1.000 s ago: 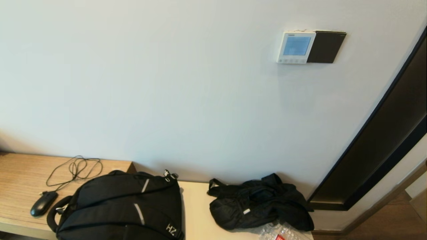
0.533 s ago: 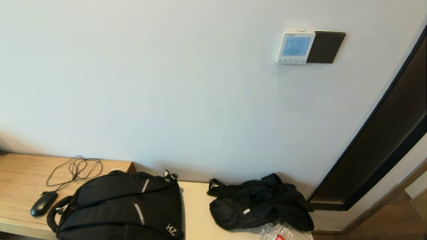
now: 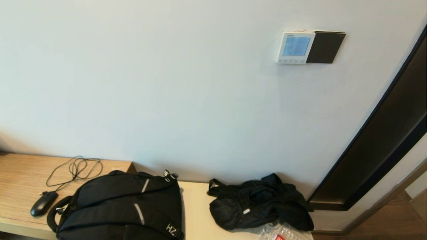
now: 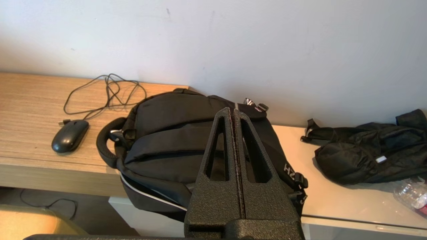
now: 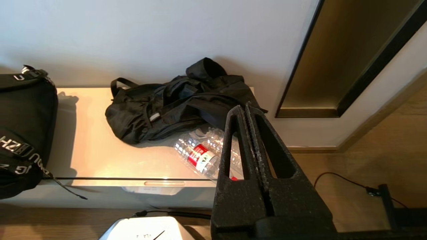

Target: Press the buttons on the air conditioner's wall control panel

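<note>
The air conditioner's wall control panel (image 3: 295, 47) hangs high on the white wall (image 3: 166, 83), at about 1 o'clock in the head view, its face turned out into the room, its pale blue screen above the buttons (image 3: 291, 61), whose row runs level along the lower edge. A black plate (image 3: 326, 47) touches the panel at its 3 o'clock side. Nothing has shifted since a second ago; neither arm has entered the head view. The left gripper (image 4: 233, 113) is held nearly level short of the black backpack (image 3: 123, 206), its fingers pressed together on nothing. The right gripper (image 5: 246, 110), likewise closed and empty, is held short of the plastic bottle (image 5: 200, 156) beside the crumpled black bag (image 3: 258, 201)
</note>
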